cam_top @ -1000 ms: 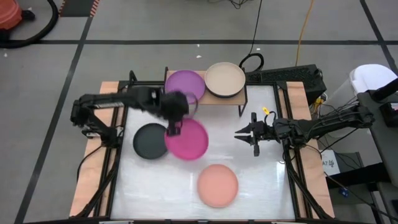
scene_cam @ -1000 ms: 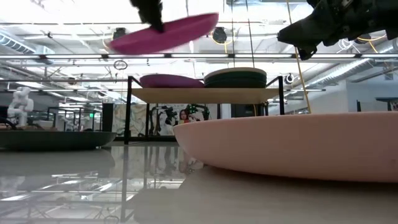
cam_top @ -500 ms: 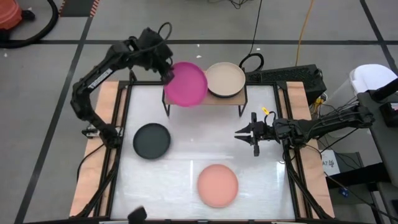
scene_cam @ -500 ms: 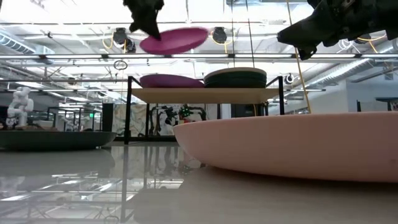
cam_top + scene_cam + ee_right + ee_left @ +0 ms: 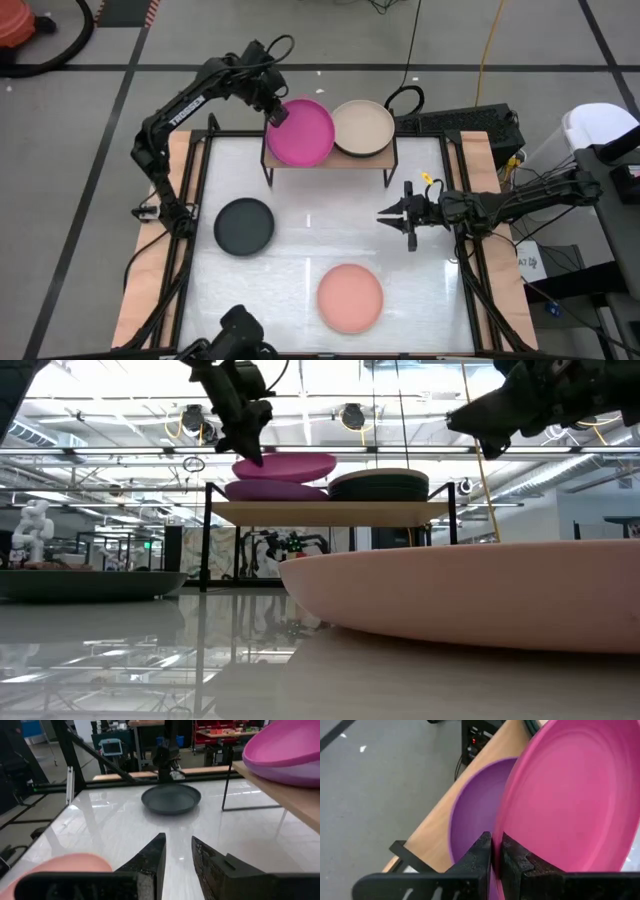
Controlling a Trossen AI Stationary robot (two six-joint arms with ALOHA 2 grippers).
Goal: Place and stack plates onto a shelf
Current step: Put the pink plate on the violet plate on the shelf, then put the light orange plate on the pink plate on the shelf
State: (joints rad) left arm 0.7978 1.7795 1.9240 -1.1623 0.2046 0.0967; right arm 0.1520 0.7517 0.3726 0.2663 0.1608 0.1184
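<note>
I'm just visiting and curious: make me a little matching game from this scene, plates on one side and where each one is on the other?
Plates:
1. magenta plate
2. charcoal plate
3. peach plate
4. beige plate

Places:
A. table, near front edge
B. top of the shelf's right-hand stack
C. held by left gripper over the purple plate
D. table, left side

Pairs: 1-C, 2-D, 3-A, 4-B

Seen from above, the shelf (image 5: 330, 158) stands at the tabletop's (image 5: 300, 290) twelve o'clock edge, carrying two stacks of plates side by side, the left stack (image 5: 299, 132) touching the right stack (image 5: 361, 128). One lone plate (image 5: 245, 225) lies toward nine o'clock. Another plate (image 5: 350, 297) lies near six o'clock.
</note>
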